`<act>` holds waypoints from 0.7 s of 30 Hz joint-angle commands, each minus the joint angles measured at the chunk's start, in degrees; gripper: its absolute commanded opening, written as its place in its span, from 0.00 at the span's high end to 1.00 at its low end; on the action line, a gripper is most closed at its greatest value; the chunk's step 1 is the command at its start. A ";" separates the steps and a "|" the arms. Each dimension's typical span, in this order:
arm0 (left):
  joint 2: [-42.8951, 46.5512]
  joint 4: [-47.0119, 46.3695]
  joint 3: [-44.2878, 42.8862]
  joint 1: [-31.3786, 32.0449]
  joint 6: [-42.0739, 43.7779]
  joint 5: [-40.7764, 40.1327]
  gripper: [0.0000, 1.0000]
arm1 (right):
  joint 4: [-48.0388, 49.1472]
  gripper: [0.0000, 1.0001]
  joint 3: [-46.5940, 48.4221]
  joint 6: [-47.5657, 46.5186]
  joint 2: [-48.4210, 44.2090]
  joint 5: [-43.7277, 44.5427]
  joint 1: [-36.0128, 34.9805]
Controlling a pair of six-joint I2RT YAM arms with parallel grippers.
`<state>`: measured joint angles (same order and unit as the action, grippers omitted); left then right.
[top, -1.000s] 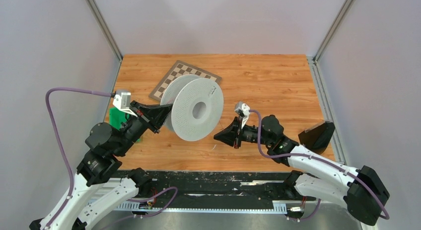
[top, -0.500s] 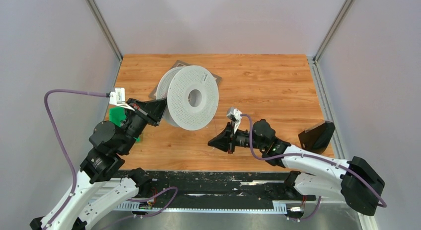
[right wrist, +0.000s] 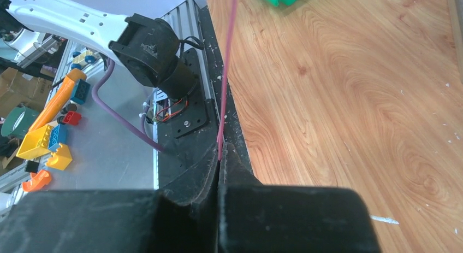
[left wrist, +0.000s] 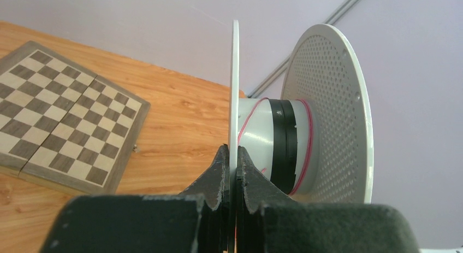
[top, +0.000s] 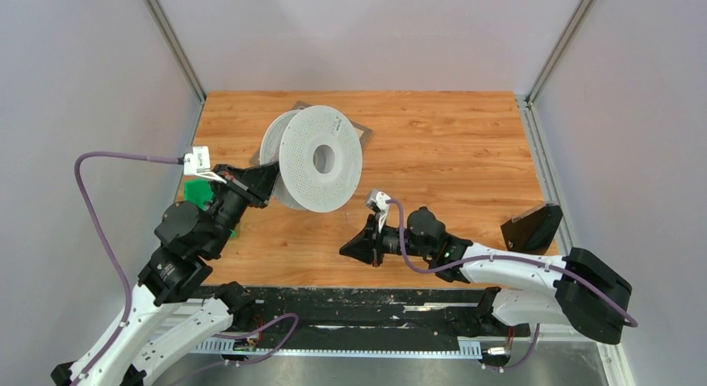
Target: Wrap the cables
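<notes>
A white perforated spool [top: 321, 159] hangs tilted above the table's back left. My left gripper [top: 268, 177] is shut on the rim of its near flange; in the left wrist view the thin flange [left wrist: 234, 78] stands edge-on between the jaws of that gripper [left wrist: 231, 150]. A thin red cable [left wrist: 309, 134] loops round the spool's hub beside a black band. My right gripper [top: 347, 248] sits low near the front edge, pointing left. It is shut on the red cable [right wrist: 227, 72], which runs taut away from the tips of this gripper [right wrist: 221, 150].
A chessboard [left wrist: 60, 116] lies flat behind the spool, mostly hidden from above. A green block [top: 197, 194] sits under my left arm. A black wedge-shaped object [top: 531, 226] rests at the right edge. Toy bricks [right wrist: 43, 143] lie off the table, past my left arm's base [right wrist: 153, 48].
My left gripper has carried the spool back and to the left. My right gripper has slid left and toward the front edge, still pinching the cable.
</notes>
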<state>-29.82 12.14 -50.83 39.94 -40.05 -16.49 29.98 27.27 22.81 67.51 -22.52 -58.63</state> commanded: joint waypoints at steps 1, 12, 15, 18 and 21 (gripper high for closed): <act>0.89 -7.29 -0.51 -0.13 -3.21 -3.68 1.00 | 2.90 0.98 2.63 1.36 1.71 1.31 -1.18; 0.14 -5.95 -0.07 -0.12 -3.55 -7.83 1.00 | -2.56 0.98 9.34 0.08 6.67 4.29 -4.61; 0.44 -5.57 -0.02 -0.13 -3.38 -8.54 1.00 | -2.42 0.98 9.79 0.30 7.65 4.87 -5.21; 0.81 -5.09 0.13 -0.13 -3.60 -9.07 1.00 | -2.25 0.98 9.98 0.79 8.38 5.63 -5.43; 0.93 -4.68 0.11 -0.13 -3.83 -9.87 1.00 | -1.97 0.98 10.16 1.39 8.87 5.99 -5.53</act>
<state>-29.95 12.36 -50.28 39.94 -41.32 -23.53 27.16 35.31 22.87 75.61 -18.15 -63.75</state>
